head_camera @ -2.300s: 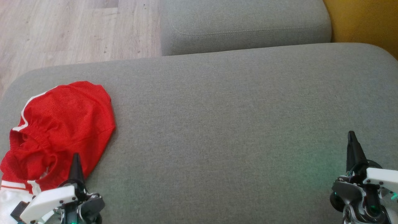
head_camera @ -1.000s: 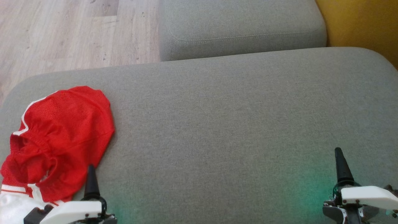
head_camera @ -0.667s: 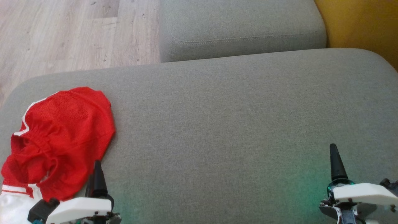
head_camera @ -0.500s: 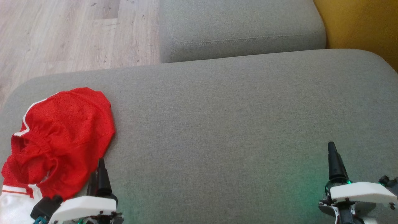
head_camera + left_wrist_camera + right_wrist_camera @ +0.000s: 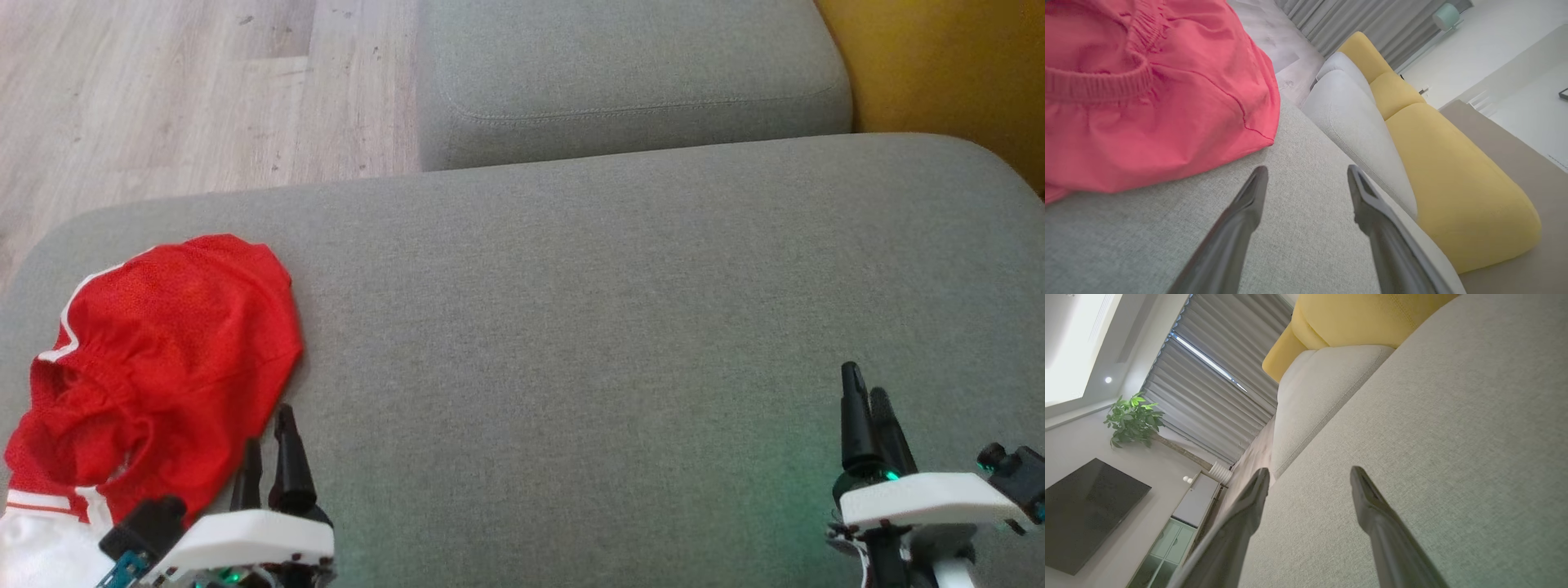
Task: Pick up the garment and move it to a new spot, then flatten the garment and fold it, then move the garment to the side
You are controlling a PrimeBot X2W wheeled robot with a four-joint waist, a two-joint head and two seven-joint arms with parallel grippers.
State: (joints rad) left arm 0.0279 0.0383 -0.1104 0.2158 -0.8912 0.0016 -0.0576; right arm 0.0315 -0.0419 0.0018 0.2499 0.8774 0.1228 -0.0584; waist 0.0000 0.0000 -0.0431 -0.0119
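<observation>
A crumpled red garment [image 5: 163, 367] with white stripes and an elastic waistband lies at the left end of the grey sofa cushion [image 5: 612, 327]. My left gripper [image 5: 269, 429] sits just right of its near edge, open, nothing between the fingers. In the left wrist view the garment [image 5: 1139, 94] bulges up to the left of the left gripper [image 5: 1306, 173], apart from the fingers. My right gripper [image 5: 865, 384] hovers open over bare cushion at the lower right; the right wrist view shows the right gripper [image 5: 1308, 473] with only cushion fabric [image 5: 1433, 437] ahead.
A second grey cushion [image 5: 629, 73] sits behind the main one, with a yellow seat [image 5: 947, 65] at the far right. Wooden floor [image 5: 163, 90] lies beyond the cushion's back left edge. A white patch of fabric [image 5: 41, 559] shows at the lower left corner.
The head camera has tilted a little, shifting the whole scene down. My left gripper has slid right, off the garment's near edge, and both grippers have rolled so both fingers show.
</observation>
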